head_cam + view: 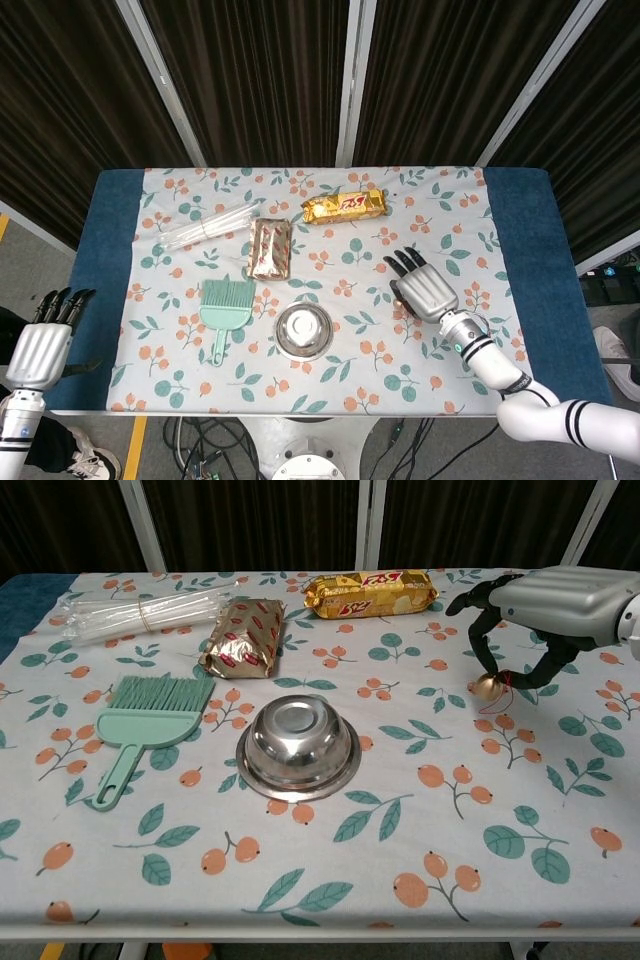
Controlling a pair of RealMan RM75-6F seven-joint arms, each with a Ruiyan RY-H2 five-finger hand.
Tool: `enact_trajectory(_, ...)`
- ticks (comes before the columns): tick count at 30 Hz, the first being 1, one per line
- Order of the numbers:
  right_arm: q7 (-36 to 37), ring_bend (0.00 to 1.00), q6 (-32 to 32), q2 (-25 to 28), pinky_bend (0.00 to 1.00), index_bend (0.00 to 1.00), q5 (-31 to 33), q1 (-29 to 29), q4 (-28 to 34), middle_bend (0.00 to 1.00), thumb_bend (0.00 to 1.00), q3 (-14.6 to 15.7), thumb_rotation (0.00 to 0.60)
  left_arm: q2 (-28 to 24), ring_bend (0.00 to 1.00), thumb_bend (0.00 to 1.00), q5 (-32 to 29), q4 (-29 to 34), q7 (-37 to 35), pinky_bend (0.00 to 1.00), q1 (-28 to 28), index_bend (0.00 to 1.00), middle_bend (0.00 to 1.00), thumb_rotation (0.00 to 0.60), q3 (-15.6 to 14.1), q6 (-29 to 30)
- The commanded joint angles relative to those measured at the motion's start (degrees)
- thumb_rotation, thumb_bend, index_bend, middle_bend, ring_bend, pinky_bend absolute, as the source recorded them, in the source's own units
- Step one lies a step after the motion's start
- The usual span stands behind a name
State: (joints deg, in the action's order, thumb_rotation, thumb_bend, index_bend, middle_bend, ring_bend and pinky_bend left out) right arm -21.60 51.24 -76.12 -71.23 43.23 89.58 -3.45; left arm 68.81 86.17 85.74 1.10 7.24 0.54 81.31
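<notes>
the left hand (pixel 40 350) hangs off the table's left edge, beside the blue table (pixel 100 260), its fingers straight, close together and holding nothing. on the flowered cloth (pixel 330 880) a bundle of clear straws (pixel 150 612) lies at the far left, long axis running left to right. in front of it sits a green brush (pixel 150 725), bristles toward the back, handle toward the front left. just right of the straws is a red and gold snack packet (pixel 243 635), then an upturned steel bowl (pixel 298 745) near the middle front, and a gold biscuit pack (pixel 370 592) at the back, lying crosswise. at the right, the right hand (pixel 545 605) is lifted above the cloth, palm down, fingers curled downward. a small gold bell (pixel 486 686) is pinched at its fingertips (pixel 492 670), clear of the cloth. the bell is round, so no long axis shows; which way it points cannot be told, though a red cord trails from it to the right.
</notes>
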Motion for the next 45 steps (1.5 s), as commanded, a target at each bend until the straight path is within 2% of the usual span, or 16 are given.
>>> enact_trajectory(1,2.58,0.0,0.5,1.53,0.0,0.68,-2.03,-0.6,2.99,0.12,0.36,-0.1,0.6,0.03,0.0,0.0,0.0,-0.01,0.07,0.0,0.06,0.08,0.09,0.6,-0.01,-0.11)
enact_trajectory(4,1.32,0.0,2.41,2.14,0.0,0.69,-3.54,-1.18,2.81,0.12,0.36,-0.02,0.6,0.14,0.0,0.0,0.07,0.03,0.17,0.0,0.15,0.08,0.09,0.6,-0.04,-0.22)
enact_trajectory(7,-1.22,0.0,3.7,1.41,0.0,0.69,-1.84,-1.82,0.72,0.12,0.36,-0.49,0.6,0.19,0.0,0.0,0.21,0.04,0.24,0.0,0.19,0.08,0.09,0.6,-0.11,-0.26)
enact_trajectory(11,-0.16,0.0,1.98,1.79,0.0,0.69,-2.59,-1.82,3.13,0.12,0.36,0.49,0.6,0.24,0.0,0.0,-0.08,-0.04,0.29,0.0,0.24,0.08,0.09,0.6,-0.03,-0.47)
enact_trajectory(13,-1.18,0.0,2.61,1.47,0.0,0.7,-3.26,-1.83,2.11,0.12,0.36,0.45,0.6,0.33,0.0,0.0,-0.08,-0.03,0.31,0.0,0.31,0.08,0.09,0.6,-0.03,-0.58)
enact_trajectory(16,-2.67,0.0,1.92,0.72,0.0,0.7,-0.98,-1.86,0.29,0.12,0.36,0.19,0.6,0.34,0.0,0.0,0.23,-0.03,0.44,0.0,0.31,0.08,0.09,0.6,-0.2,-0.5)
enact_trajectory(33,-4.81,0.0,-4.07,-1.46,0.0,0.68,4.03,0.15,-1.23,0.1,0.35,0.49,0.6,0.2,0.0,0.0,-0.05,-0.49,-0.37,0.0,0.07,0.08,0.09,0.6,-0.2,-0.37)
enact_trajectory(35,-5.0,0.0,-4.26,-1.62,0.0,0.65,4.47,0.38,-1.27,0.09,0.34,0.35,0.6,0.18,0.0,0.0,-0.1,-0.5,-0.39,0.0,0.06,0.08,0.09,0.6,-0.17,-0.35)
enact_trajectory(38,-4.85,0.0,-4.14,-1.75,0.0,0.55,4.54,0.51,-1.2,0.06,0.26,0.22,0.6,0.13,0.0,0.0,-0.12,-0.52,-0.45,0.0,0.05,0.08,0.09,0.6,-0.12,-0.3)
enact_trajectory(43,-5.35,0.0,-4.59,-0.7,0.0,0.14,5.66,0.67,-0.24,0.0,0.04,0.45,0.6,0.18,0.0,0.0,-0.07,-0.6,-0.58,0.0,0.04,0.08,0.09,0.6,-0.13,-0.27)
enact_trajectory(45,-5.43,0.0,-4.33,0.11,0.0,0.03,5.99,0.52,0.61,0.0,0.01,0.51,0.6,0.14,0.0,0.0,-0.03,-0.6,-0.64,0.0,-0.01,0.08,0.09,0.6,-0.14,-0.17)
